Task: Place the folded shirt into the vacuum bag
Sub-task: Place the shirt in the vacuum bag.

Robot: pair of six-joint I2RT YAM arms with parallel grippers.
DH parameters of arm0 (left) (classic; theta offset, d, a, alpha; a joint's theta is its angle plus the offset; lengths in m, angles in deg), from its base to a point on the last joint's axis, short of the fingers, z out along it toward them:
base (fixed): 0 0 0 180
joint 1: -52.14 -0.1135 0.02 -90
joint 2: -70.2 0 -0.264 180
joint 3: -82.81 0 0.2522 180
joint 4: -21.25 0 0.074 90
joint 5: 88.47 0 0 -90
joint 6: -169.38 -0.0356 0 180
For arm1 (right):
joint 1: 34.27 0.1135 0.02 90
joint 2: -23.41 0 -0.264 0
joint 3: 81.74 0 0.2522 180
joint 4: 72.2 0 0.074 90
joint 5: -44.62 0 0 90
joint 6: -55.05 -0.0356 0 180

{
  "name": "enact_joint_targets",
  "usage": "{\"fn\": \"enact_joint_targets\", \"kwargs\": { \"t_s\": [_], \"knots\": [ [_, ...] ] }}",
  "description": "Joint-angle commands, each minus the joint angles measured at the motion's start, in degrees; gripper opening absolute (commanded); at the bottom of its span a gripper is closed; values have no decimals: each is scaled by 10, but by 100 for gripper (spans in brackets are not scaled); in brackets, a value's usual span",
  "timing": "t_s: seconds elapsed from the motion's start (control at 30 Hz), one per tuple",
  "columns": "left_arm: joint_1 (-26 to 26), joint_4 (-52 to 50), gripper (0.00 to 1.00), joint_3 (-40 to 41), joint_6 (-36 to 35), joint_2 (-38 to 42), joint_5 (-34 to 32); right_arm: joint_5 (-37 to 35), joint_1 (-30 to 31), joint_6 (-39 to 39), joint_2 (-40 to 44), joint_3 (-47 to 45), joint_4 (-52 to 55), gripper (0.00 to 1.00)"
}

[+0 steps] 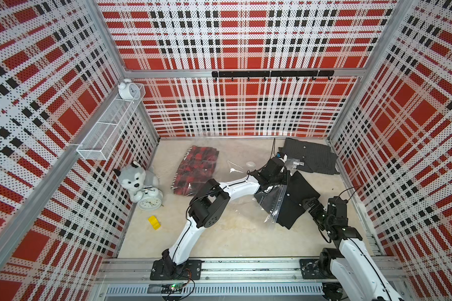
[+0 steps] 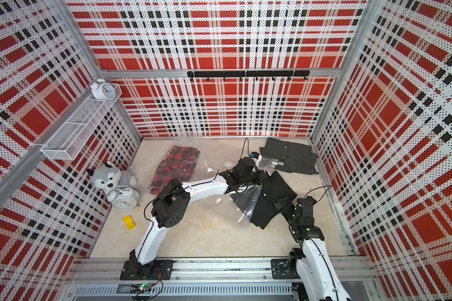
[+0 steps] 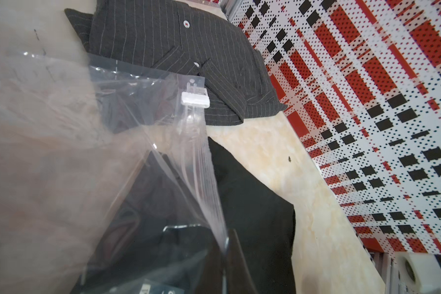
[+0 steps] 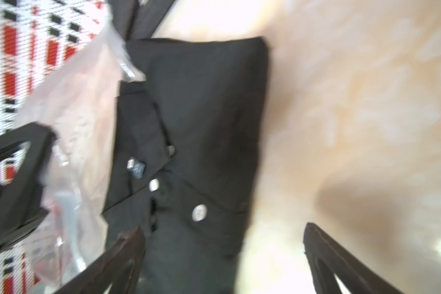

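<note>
The left gripper (image 3: 225, 248) has its fingers pressed together on the ribbed zip strip (image 3: 204, 178) of the vacuum bag (image 3: 61, 127), a large clear, crinkly plastic bag. It pinches the mouth edge. From the pinch the strip runs taut to a small white slider clip (image 3: 195, 99) at the bag's corner.

The right gripper (image 4: 222, 241) hangs just outside the bag's mouth with its dark fingers (image 4: 127, 249) spread wide and nothing between them. One finger is above cloth, the other above the pale marbled tabletop (image 1: 219, 234).

Below it lies the black folded shirt (image 1: 300, 200), flat at the bag's mouth. In both top views the part nearest the bag shows through the plastic and the rest sticks out. I cannot tell whether it lies inside the bag or under it.

Deeper into the bag sits its round white valve cap (image 1: 251, 164). At the end farthest from the mouth a red-and-black plaid garment (image 1: 196, 169) shows through the plastic. Just beyond the slider corner lies a dark grey pinstriped shirt (image 1: 311, 156), folded, outside the bag.
</note>
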Motion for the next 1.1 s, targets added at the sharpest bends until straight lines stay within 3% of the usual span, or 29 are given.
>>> {"fn": "enact_joint_targets", "kwargs": {
  "t_s": [0.0,0.17,0.33,0.5,0.7,0.93,1.07],
  "knots": [
    [-1,-16,0,-27,-18,-22,-4,32,-42,41,-33,23,3,100],
    [0,-22,0,-36,-21,-27,-1,63,-97,73,-100,24,-72,100],
    [0,-24,0,-35,-23,-25,7,98,-115,91,-199,35,-152,100],
    [-1,-32,0,-31,-24,-15,6,174,-115,97,-289,32,-234,90],
    [7,-33,0,-20,-22,-2,-1,229,-115,95,-329,24,-293,68],
    [11,-33,0,-28,-16,-5,0,263,-114,98,-352,26,-328,29],
    [12,-33,0,-32,-16,-1,1,294,-112,94,-361,29,-354,17]
  ]
}}
